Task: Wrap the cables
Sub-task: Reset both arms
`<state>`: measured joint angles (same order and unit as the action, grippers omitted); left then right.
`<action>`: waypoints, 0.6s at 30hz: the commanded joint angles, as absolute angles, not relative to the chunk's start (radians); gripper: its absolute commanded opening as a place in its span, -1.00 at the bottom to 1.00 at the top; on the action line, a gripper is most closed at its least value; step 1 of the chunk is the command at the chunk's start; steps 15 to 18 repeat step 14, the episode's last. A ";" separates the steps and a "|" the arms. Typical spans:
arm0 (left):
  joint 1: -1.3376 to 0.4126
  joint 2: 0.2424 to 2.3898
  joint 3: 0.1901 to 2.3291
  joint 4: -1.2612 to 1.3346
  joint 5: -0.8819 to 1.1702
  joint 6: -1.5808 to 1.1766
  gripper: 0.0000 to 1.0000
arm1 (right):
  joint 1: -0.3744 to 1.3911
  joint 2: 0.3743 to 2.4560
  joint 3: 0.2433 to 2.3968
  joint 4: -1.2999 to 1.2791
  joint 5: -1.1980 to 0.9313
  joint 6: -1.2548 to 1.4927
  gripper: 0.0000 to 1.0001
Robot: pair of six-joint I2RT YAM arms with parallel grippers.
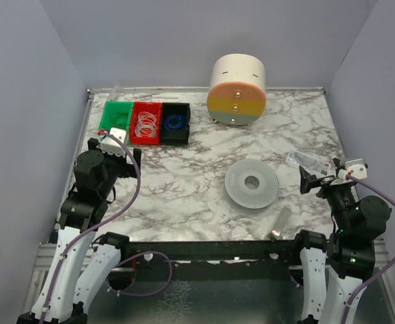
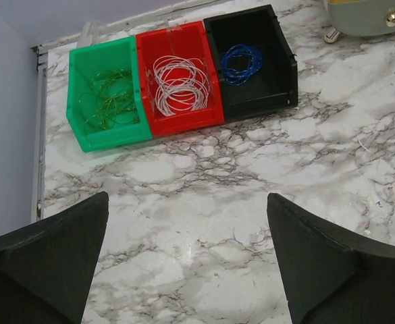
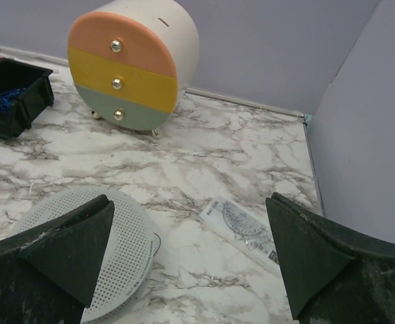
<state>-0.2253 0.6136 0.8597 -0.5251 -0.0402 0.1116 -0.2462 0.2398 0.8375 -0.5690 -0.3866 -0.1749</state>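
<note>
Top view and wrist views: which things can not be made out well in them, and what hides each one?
Thin wires in the green bin: too small to trace in the top view.
Perforated disc: partly hidden by the right hand in the right wrist view.
Drawer unit: cut off by the top edge in the left wrist view.
Clear tube near the front edge: too small to identify, top view.

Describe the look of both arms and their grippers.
The left arm and right arm have white lower links and black upper joints, each trailed by a purple hose. The left gripper and right gripper carry dark, wedge-shaped fingers, with a white block at each wrist.
</note>
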 commanded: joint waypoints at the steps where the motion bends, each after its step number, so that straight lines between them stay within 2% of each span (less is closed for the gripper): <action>1: -0.206 0.591 0.843 -0.522 -0.099 0.072 0.98 | -0.252 0.215 0.801 -0.552 -0.326 -0.131 1.00; 18: -0.194 0.590 0.794 -0.509 -0.083 0.063 0.98 | -0.247 0.170 0.789 -0.557 -0.290 -0.139 1.00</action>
